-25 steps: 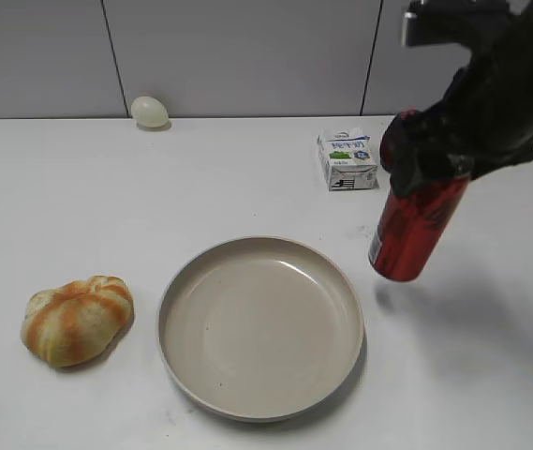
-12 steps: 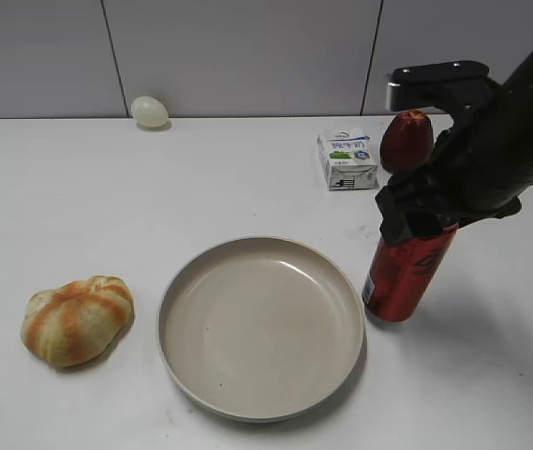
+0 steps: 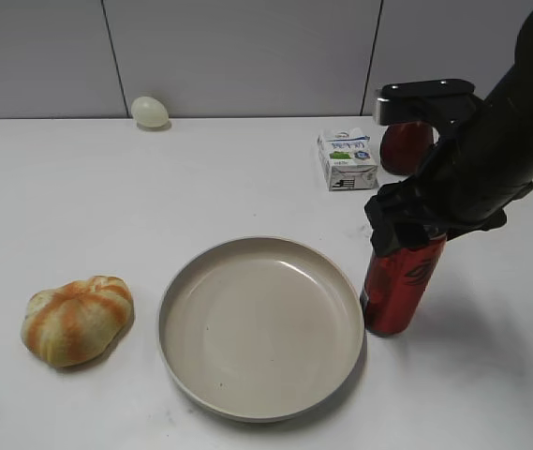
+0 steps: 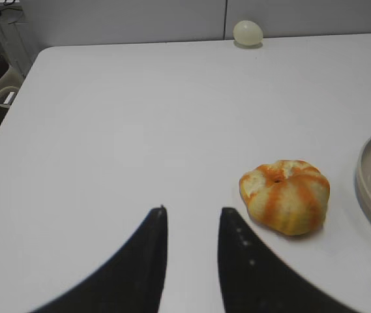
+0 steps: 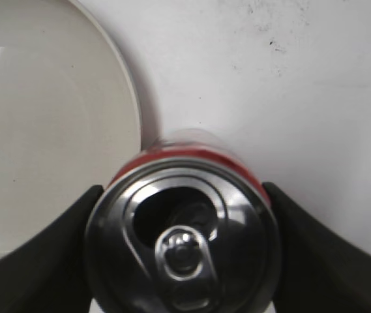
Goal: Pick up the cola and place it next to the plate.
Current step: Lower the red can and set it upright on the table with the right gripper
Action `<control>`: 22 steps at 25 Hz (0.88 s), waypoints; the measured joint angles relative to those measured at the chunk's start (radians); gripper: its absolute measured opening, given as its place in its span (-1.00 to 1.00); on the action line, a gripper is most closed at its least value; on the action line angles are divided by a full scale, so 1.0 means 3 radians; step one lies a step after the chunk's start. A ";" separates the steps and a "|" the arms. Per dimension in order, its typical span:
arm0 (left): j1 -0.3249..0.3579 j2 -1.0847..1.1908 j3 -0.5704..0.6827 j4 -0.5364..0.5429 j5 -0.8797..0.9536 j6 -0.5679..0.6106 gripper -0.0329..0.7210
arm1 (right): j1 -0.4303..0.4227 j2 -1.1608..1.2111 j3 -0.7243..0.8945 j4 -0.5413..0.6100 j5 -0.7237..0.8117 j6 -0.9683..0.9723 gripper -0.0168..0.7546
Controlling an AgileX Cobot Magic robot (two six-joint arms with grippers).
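**Cola's down by the plate, claw not off it yet**

Going left to right — my left gripper (image 4: 190, 218) hangs idle, jaws parted, holding nothing, near the striped bread (image 3: 77, 319). The plate (image 3: 184, 291) sits in the middle. Just right of its rim stands the cola (image 3: 397, 286), upright, probably resting on the table (image 3: 79, 197). My right gripper (image 5: 182, 254) is clamped round its top to steady it. Plain white tabletop, grey wall panels (image 3: 238, 56) at the far edge.

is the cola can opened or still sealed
Opened: the right wrist view shows a dark hole in the cola's silver top, above the pull tab.
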 joint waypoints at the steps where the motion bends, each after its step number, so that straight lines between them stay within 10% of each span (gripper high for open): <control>1: 0.0000 0.0000 0.0000 0.0000 0.0000 0.0000 -0.34 | 0.0000 0.0000 0.0000 0.0000 0.0000 0.0000 0.42; 7: 0.0000 0.0000 0.0000 0.0000 0.0000 0.0000 -0.34 | 0.0000 0.0029 -0.0088 0.0155 0.0166 -0.0007 0.74; 22: 0.0000 0.0000 0.0000 0.0000 0.0000 0.0000 -0.34 | -0.0454 0.0207 -0.1685 -0.0143 0.0691 0.0054 0.75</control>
